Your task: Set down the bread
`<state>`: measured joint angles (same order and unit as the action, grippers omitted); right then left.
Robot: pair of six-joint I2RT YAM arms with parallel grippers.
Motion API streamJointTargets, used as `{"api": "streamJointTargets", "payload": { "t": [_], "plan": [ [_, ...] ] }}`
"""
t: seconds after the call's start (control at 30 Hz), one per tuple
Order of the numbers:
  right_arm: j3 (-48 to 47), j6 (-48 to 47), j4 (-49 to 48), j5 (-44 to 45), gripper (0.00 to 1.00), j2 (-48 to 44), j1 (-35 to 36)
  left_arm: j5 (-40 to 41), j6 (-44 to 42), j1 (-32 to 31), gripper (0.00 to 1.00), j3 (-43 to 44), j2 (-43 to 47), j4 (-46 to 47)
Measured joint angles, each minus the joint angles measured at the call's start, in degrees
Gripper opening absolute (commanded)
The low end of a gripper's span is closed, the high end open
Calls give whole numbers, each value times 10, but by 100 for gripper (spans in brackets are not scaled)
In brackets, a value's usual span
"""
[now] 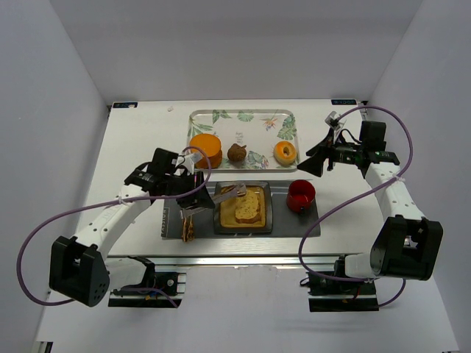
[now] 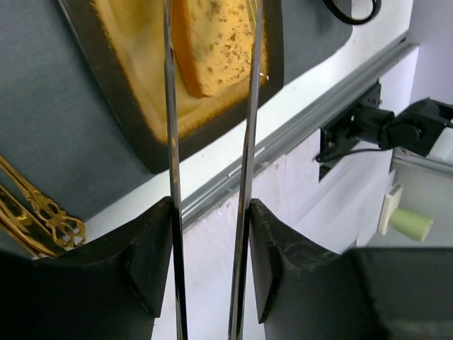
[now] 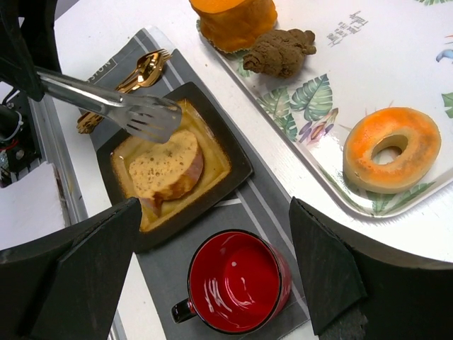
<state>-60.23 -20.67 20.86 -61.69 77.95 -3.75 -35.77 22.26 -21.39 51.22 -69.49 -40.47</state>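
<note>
On the square plate lies porous bread; half-open left pincer clasps steel tongs.

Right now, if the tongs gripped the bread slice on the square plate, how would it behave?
The bread slice looks porous and thick, so it is probably light and squashy, and the tongs may dent it. It lies flat, so it's unlikely to roll. The square plate looks glossy, so a push would probably slide the slice.

Polished metal tongs, porous matt bread, glossy glazed plate (red mug likewise), matt cloth placemat.
</note>
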Motion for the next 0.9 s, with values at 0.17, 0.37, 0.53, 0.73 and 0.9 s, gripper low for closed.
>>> {"api": "streamJointTargets", "payload": {
  "t": [0.17,0.37,0.53,0.73,0.9],
  "plan": [
    [0,-4,2,0,89,0,0,28,-4,0,55,23,-6,1],
    [0,-5,2,0,89,0,0,89,-32,0,54,106,-25,14],
    [0,-5,2,0,89,1,0,141,-66,-7,54,180,-83,17],
    [0,-5,2,0,89,3,0,210,-108,-49,55,266,-176,-3],
    [0,-5,2,0,89,3,0,272,-144,-89,56,312,-216,-29]
  ]
}}
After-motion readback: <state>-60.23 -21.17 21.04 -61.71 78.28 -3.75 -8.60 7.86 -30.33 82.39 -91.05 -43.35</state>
